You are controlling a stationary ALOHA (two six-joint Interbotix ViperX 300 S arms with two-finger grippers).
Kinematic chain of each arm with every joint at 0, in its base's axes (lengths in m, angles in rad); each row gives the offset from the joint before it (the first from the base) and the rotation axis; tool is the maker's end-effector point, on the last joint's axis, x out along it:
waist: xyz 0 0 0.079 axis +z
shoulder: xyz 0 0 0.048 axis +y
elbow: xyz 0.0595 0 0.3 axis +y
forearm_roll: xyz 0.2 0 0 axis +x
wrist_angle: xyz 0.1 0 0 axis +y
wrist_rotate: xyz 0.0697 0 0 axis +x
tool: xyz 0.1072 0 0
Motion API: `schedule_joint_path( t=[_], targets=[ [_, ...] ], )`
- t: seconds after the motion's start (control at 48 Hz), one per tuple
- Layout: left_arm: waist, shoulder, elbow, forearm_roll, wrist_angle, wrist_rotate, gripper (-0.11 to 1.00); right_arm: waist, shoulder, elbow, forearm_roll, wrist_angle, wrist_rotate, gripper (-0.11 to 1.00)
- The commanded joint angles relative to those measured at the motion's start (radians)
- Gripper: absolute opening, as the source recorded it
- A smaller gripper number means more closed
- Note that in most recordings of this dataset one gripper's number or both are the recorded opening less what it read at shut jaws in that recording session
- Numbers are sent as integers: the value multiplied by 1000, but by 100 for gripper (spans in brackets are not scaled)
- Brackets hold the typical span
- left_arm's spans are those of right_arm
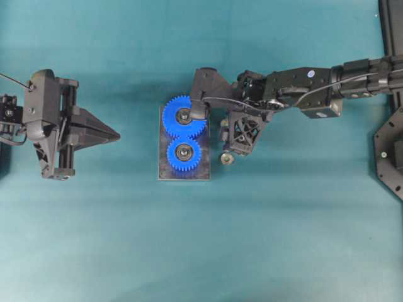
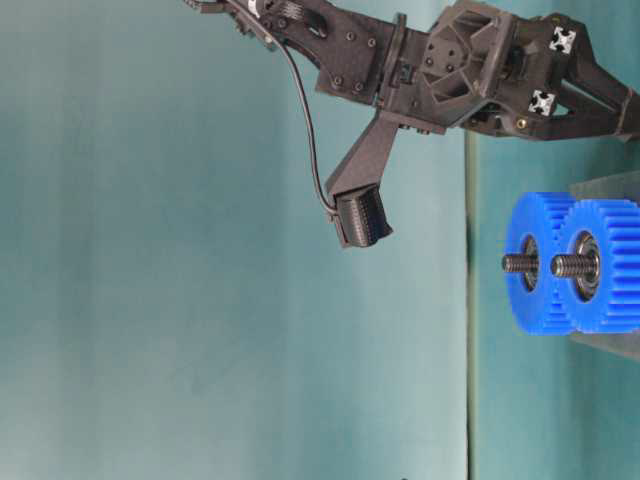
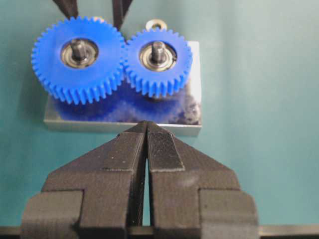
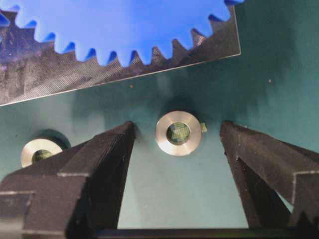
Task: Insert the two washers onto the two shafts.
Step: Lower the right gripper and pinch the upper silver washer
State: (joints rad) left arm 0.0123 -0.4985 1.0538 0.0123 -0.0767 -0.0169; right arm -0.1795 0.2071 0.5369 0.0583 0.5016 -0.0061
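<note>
In the right wrist view, the right gripper (image 4: 177,149) stands spread wide, low over the table (image 4: 279,64), pinching nothing. A washer (image 4: 178,133) lies flat on the table between its two fingers (image 4: 107,149), apart from both. A second washer (image 4: 40,152) lies just outside the left-hand finger, partly hidden by it. Beyond the washers is the edge of the plate (image 4: 149,59), and above that the teeth of a blue gear (image 4: 124,25).

In the left wrist view, the left gripper (image 3: 147,132) is pressed together, empty, its tip short of the plate (image 3: 194,89). On the plate sit two meshed gears: the larger gear (image 3: 77,57) and a smaller one (image 3: 157,59), each with a shaft (image 3: 158,49) rising bare from its hub. Past the smaller gear, a washer (image 3: 156,23) lies on the table just beyond the plate.

From overhead, the plate (image 1: 162,170) lies mid-table. The right gripper (image 1: 225,135) is just beside the plate's right edge, and one washer (image 1: 227,158) shows there too. The left gripper (image 1: 116,134) is well apart from the plate, on its left.
</note>
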Motion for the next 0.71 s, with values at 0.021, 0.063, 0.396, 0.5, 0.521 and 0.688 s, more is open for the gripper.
schedule_joint_path(
  t=[0.021,0.063,0.396,0.5,0.521,0.688],
  targets=[
    [0,-3,-15,3,-9,-3,0,5,-5,-14,-2,0,-2,75],
    [-2,-3,-17,3,-9,-3,0,5,-3,-14,0,3,-2,73],
    [-2,-3,-21,3,-9,-6,0,5,3,-14,-2,29,3,39],
    [-2,-3,-21,3,-9,-6,0,5,3,-14,-2,29,5,32],
    [-2,-3,-20,3,-9,-6,0,5,0,-14,-2,28,5,32],
    [-2,-3,-20,3,-9,-6,0,5,-28,-17,-2,40,14,32]
  ],
)
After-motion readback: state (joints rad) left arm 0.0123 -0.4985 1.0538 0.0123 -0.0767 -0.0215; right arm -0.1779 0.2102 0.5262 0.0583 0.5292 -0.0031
